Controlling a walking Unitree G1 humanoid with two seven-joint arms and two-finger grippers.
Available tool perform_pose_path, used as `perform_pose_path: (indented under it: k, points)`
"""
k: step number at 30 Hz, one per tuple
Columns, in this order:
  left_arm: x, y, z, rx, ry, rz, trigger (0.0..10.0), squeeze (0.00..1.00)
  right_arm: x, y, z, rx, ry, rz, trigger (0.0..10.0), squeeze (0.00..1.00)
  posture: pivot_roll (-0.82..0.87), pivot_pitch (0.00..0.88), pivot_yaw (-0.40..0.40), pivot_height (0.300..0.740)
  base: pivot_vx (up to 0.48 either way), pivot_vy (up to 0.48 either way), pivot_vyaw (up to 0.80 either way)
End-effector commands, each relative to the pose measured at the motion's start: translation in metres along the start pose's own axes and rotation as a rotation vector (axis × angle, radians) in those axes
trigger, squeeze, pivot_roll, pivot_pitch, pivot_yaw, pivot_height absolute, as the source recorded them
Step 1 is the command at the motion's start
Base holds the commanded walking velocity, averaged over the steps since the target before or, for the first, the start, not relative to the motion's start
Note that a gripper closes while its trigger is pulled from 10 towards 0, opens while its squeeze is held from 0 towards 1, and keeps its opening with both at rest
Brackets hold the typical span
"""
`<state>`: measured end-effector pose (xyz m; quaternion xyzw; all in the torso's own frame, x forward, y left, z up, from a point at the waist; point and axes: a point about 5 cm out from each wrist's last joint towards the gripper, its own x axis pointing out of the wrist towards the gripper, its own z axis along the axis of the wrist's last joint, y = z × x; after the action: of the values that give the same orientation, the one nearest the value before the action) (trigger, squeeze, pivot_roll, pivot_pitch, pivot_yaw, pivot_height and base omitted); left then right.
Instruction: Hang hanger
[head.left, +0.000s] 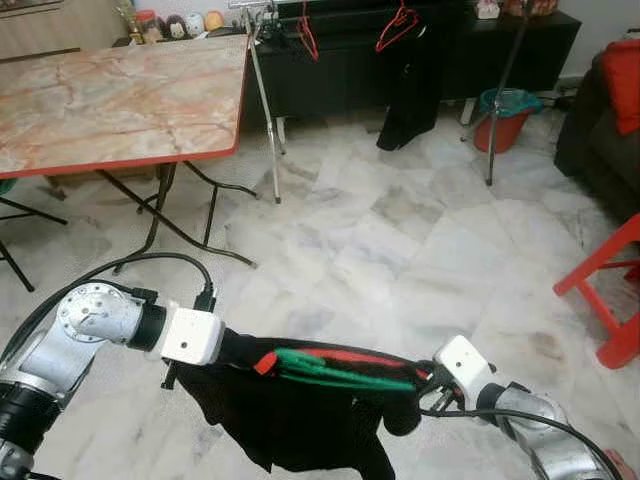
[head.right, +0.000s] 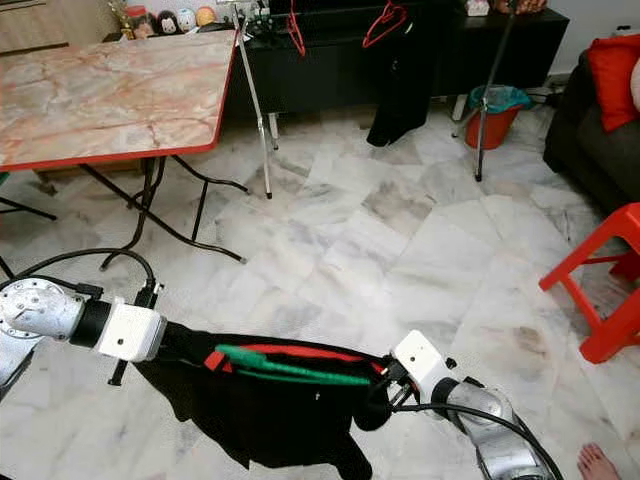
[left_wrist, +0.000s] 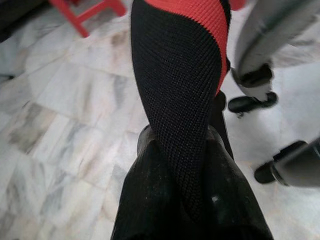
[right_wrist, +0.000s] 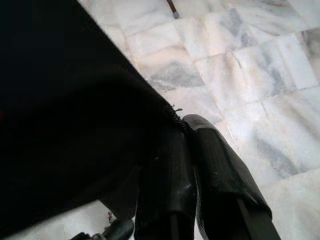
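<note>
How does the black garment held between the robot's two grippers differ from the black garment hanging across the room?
The held garment is stretched out sideways between the left gripper and right gripper, low and near the camera. The hanging garment drops straight down from a red hanger on the far rack. The held one carries a green hanger. Both are black cloth.

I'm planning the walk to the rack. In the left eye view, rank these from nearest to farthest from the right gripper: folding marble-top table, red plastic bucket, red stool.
1. Red stool, on the robot's right, nearest the right gripper.
2. Folding marble-top table, ahead on the left.
3. Red plastic bucket, far ahead by the black cabinet.
</note>
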<state>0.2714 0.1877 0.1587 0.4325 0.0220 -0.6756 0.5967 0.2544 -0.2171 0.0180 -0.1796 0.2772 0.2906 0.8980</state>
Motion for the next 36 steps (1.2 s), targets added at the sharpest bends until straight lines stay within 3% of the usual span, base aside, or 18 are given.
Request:
perform_pose_path:
  k: [1, 9, 14, 18, 24, 32, 33, 34, 35, 36]
  points:
    - [-0.006, -0.002, 0.006, 0.069, 0.016, -0.068, 10.0, 0.00, -0.011, -0.010, -0.024, 0.043, 0.100, -0.050, 0.0, 0.00, -0.16, 0.069, 0.041, 0.740, 0.000, 0.000, 0.00]
    - [0.009, -0.005, 0.014, 0.191, 0.034, -0.140, 10.0, 0.00, -0.009, -0.009, -0.028, 0.049, 0.117, -0.051, 0.0, 0.00, -0.16, 0.069, 0.041, 0.740, 0.000, 0.000, 0.00]
    - [0.010, -0.001, 0.018, 0.216, 0.009, -0.108, 10.0, 0.00, -0.008, -0.007, -0.035, 0.022, 0.158, -0.053, 0.0, 0.00, -0.16, 0.068, 0.043, 0.740, 0.000, 0.000, 0.00]
    - [0.011, -0.005, 0.025, 0.262, 0.000, -0.152, 10.0, 0.00, -0.009, -0.008, -0.043, -0.025, 0.212, -0.057, 0.0, 0.00, -0.15, 0.067, 0.041, 0.740, 0.000, 0.000, 0.00]
    - [0.018, 0.002, 0.026, 0.377, 0.040, -0.119, 10.0, 0.00, -0.010, -0.011, -0.048, -0.037, 0.244, -0.081, 0.0, 0.00, -0.15, 0.064, 0.043, 0.740, 0.000, 0.000, 0.00]
    - [0.020, -0.002, 0.026, 0.352, 0.027, -0.124, 10.0, 0.00, -0.010, -0.010, -0.057, -0.051, 0.279, -0.113, 0.0, 0.00, -0.15, 0.066, 0.043, 0.740, 0.000, 0.000, 0.00]
    - [0.022, -0.003, 0.026, 0.349, 0.026, -0.124, 10.0, 0.00, -0.008, -0.010, -0.055, -0.046, 0.269, -0.119, 2.2, 0.00, -0.15, 0.066, 0.044, 0.740, 0.000, 0.000, 0.00]
    - [0.023, -0.003, 0.025, 0.347, 0.026, -0.124, 10.0, 0.00, -0.007, -0.009, -0.053, -0.043, 0.263, -0.123, 2.2, 0.00, -0.15, 0.065, 0.046, 0.740, 0.000, 0.000, 0.00]
    - [0.027, -0.005, 0.021, 0.338, 0.027, -0.118, 10.0, 0.00, -0.003, -0.007, -0.047, -0.020, 0.223, -0.113, 10.0, 0.00, -0.16, 0.064, 0.046, 0.740, 0.000, 0.000, 0.00]
    - [0.028, -0.006, 0.020, 0.335, 0.027, -0.116, 10.0, 0.00, -0.002, -0.006, -0.045, -0.011, 0.210, -0.110, 10.0, 0.00, -0.16, 0.064, 0.046, 0.740, 0.000, 0.000, 0.00]
